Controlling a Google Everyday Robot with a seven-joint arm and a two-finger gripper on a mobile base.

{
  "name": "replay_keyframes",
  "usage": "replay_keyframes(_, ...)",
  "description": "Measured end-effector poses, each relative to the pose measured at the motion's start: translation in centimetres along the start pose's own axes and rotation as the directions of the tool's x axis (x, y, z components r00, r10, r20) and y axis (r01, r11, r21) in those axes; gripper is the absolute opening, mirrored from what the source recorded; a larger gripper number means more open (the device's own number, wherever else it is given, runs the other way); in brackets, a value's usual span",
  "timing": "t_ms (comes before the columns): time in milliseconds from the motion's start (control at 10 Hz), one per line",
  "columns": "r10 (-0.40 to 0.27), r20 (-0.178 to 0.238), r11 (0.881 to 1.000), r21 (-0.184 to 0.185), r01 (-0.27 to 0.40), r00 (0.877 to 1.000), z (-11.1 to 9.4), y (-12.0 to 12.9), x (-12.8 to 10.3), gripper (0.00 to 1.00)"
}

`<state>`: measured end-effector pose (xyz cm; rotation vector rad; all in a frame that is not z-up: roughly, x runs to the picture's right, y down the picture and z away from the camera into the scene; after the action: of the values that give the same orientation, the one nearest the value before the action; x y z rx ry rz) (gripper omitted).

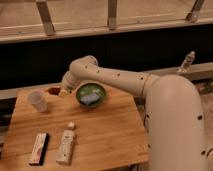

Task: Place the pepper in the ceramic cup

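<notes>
The small dark red pepper (53, 90) sits at the tip of my gripper (60, 90), which is shut on it and holds it well above the wooden table (105, 135) near its back left edge. The whitish-grey ceramic cup (37, 100) stands upright on the table a little to the left of and in front of the pepper, apart from it. My arm reaches in from the right, passing behind the green bowl.
A dark green bowl (91, 94) with something pale in it stands right of the gripper. A flat red-and-white box (38, 148) and a white bottle (66, 145) lie near the front left. A small bottle (186, 62) stands on the ledge at far right.
</notes>
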<state>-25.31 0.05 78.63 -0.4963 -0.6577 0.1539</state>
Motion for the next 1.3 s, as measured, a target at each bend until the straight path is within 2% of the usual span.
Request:
replay_keyframes(200, -0.074, 0.044, 0.997, 0.005, 0.073, 0.996, 1.1, -2.3, -3.0, 0.0)
replay_keyframes(400, -0.115, 0.085, 0.993, 0.0, 0.115, 0.99, 1.7, -3.4, -4.5, 0.0)
replay_keyframes(1000, -0.123, 0.094, 0.992, 0.001, 0.124, 0.988, 1.8, -3.8, -4.8, 0.0)
replay_keyframes(1200, -0.138, 0.101, 0.99, -0.011, 0.14, 0.985, 2.0, -3.8, -5.0, 0.0)
replay_keyframes(1300, -0.153, 0.117, 0.987, -0.026, 0.157, 0.981, 2.7, -3.7, -5.9, 0.0)
